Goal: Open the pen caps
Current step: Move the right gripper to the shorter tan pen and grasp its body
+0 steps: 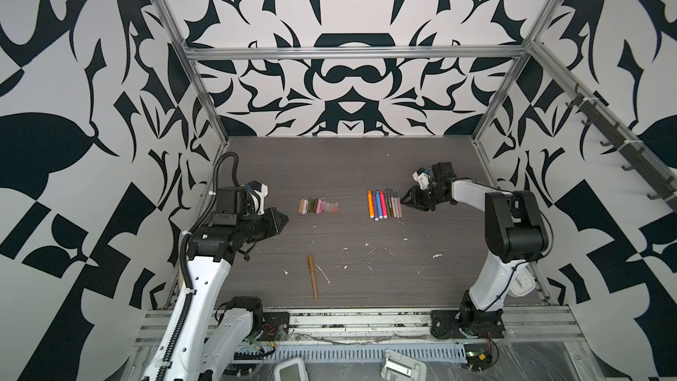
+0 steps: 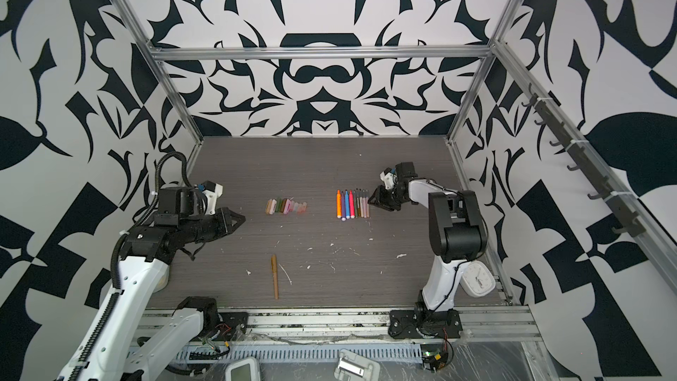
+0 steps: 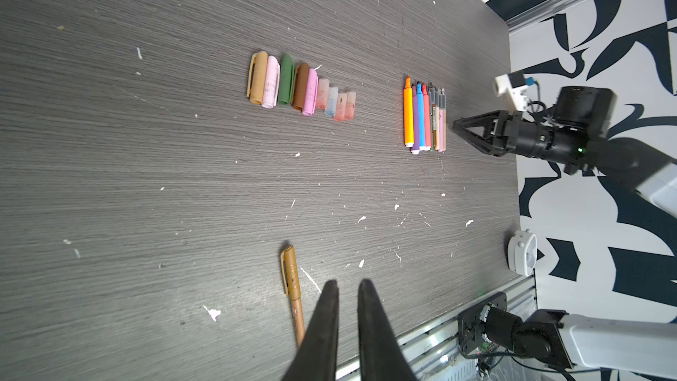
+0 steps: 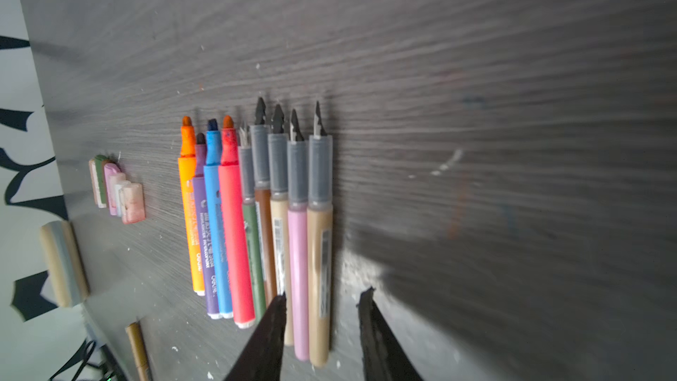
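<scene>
Several pen caps (image 1: 318,206) (image 2: 286,207) (image 3: 300,86) (image 4: 117,188) lie side by side in a row at mid-table, off their pens. To their right, several uncapped pens (image 1: 384,204) (image 2: 352,204) (image 3: 425,119) (image 4: 256,221) lie in a row with bare tips pointing away. One tan pen (image 1: 312,276) (image 2: 274,276) (image 3: 293,287) with its cap on lies alone near the front. My right gripper (image 1: 404,200) (image 2: 372,199) (image 4: 323,294) is open at the right end of the pen row, its jaws just right of the last tan barrel. My left gripper (image 1: 284,219) (image 2: 241,219) (image 3: 346,284) hovers shut and empty, left of the caps.
A white clock (image 2: 476,280) (image 3: 522,256) stands at the table's right front corner behind the right arm. White flecks dot the dark wood-grain table (image 1: 348,163). An aluminium rail (image 1: 348,320) runs along the front edge, and patterned walls close in the sides.
</scene>
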